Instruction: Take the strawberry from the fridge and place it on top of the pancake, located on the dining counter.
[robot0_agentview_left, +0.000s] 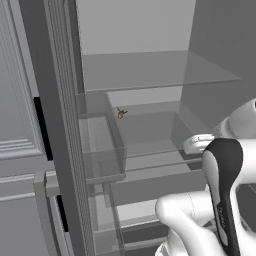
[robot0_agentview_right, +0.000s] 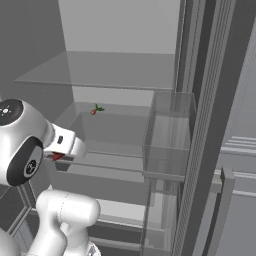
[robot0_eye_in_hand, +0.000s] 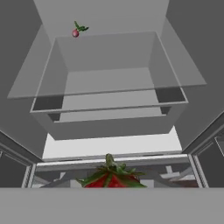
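The claw (robot0_eye_in_hand: 112, 186) was pinching the strawberry (robot0_eye_in_hand: 111, 177) at the bottom centre of the hand view, its green top poking up. So small a berry could slip from the grip on the way to the counter. The fridge (robot0_agentview_left: 150, 70) stood open; a small radish-like item (robot0_agentview_left: 120, 114) lay on a glass shelf, centre-left in the left base view.
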